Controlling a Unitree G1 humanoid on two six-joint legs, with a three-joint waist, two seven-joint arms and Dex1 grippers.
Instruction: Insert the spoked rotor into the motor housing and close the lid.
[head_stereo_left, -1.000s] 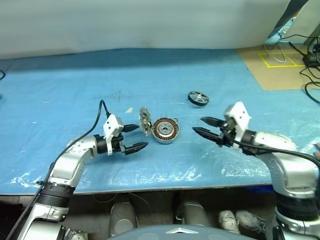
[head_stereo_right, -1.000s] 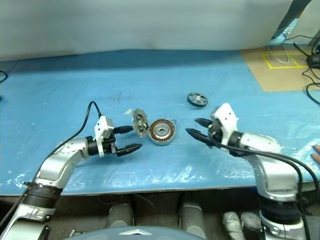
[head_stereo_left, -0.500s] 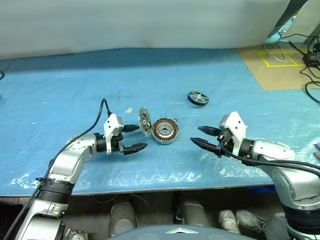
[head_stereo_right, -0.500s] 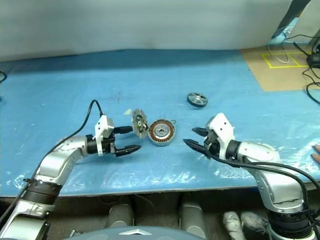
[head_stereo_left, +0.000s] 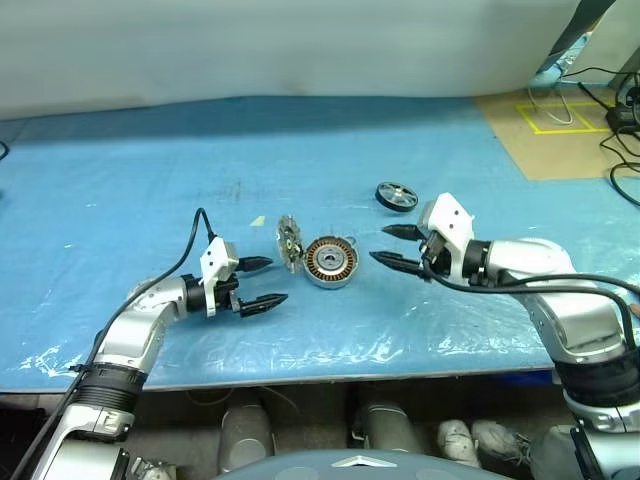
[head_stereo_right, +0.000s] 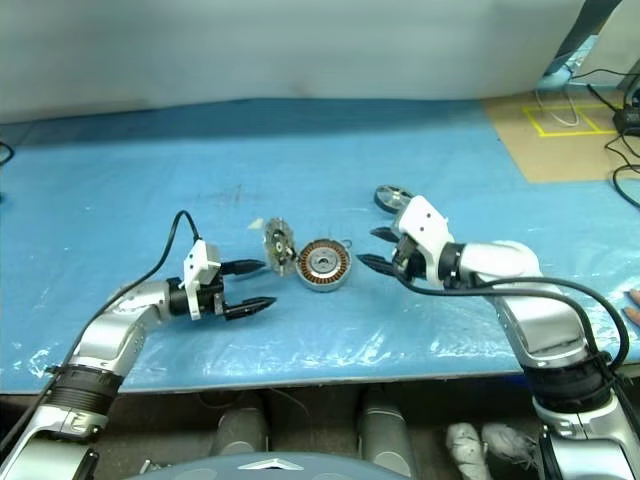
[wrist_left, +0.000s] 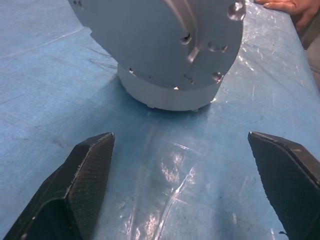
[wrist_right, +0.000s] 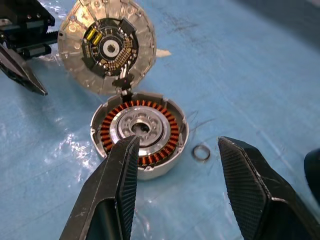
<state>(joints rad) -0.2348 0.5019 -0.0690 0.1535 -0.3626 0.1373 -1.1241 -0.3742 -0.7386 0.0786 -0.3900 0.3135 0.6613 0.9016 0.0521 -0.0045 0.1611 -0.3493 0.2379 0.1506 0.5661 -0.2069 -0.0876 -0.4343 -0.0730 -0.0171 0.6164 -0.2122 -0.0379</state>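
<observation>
Two claws flank the open motor housing (head_stereo_left: 331, 261) on the counter (head_stereo_left: 120, 190); both gape, empty. Spoked rotor (head_stereo_left: 397, 196) lies beyond the right claw (head_stereo_left: 391, 246), much nearer it than the left claw (head_stereo_left: 262, 283). Lid (head_stereo_left: 290, 243) stands propped against the housing.

Glossy, crinkled blue plastic sheeting (head_stereo_left: 150, 200) lies under the bright metal motor housing (head_stereo_left: 331, 261) with its copper windings.

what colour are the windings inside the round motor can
Copper-orange, ringed around a silver hub inside the short round silver-grey motor housing; the right wrist view shows it best.
</observation>
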